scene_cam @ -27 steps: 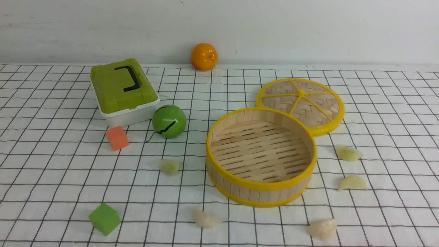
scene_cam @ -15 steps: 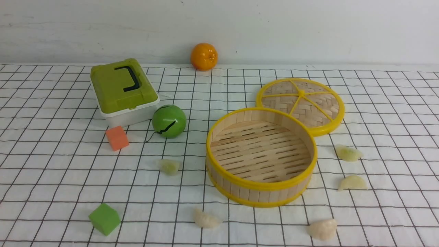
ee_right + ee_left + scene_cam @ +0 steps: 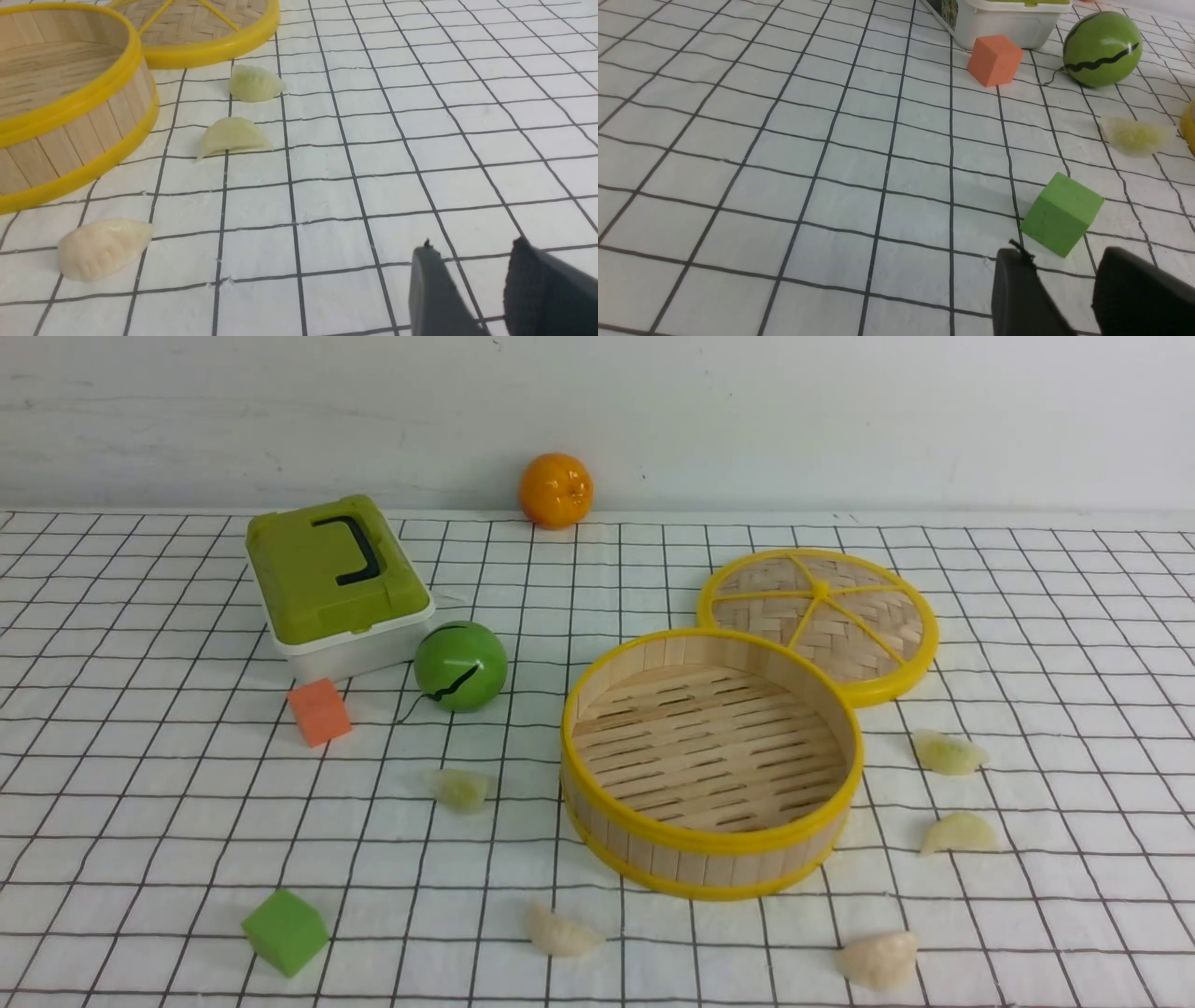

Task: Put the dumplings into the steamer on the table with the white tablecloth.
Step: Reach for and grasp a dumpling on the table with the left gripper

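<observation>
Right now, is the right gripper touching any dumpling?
Apart. The right wrist view shows bare white tablecloth between the right gripper and all three dumplings in it.

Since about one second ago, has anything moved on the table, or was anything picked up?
Nothing has visibly changed in the front view. The five dumplings lie on the cloth around the steamer in the same places as before. The steamer is empty as before, and the lid has not moved.
</observation>
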You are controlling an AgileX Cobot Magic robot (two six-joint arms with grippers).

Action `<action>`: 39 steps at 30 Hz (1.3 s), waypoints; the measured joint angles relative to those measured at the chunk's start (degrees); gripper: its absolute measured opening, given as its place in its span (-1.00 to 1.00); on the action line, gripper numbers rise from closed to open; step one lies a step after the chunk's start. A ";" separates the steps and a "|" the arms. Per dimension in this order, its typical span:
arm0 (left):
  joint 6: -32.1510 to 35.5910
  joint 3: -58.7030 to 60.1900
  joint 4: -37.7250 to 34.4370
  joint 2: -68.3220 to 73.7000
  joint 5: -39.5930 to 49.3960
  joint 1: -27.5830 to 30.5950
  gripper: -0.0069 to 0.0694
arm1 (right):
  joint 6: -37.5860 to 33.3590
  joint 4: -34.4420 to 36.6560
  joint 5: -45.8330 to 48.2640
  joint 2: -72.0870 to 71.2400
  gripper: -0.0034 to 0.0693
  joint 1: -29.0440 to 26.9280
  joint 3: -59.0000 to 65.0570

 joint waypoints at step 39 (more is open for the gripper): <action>-23.07 0.00 -33.35 0.00 -2.17 0.00 -0.19 | 7.68 21.59 -0.40 0.00 -0.25 0.00 0.11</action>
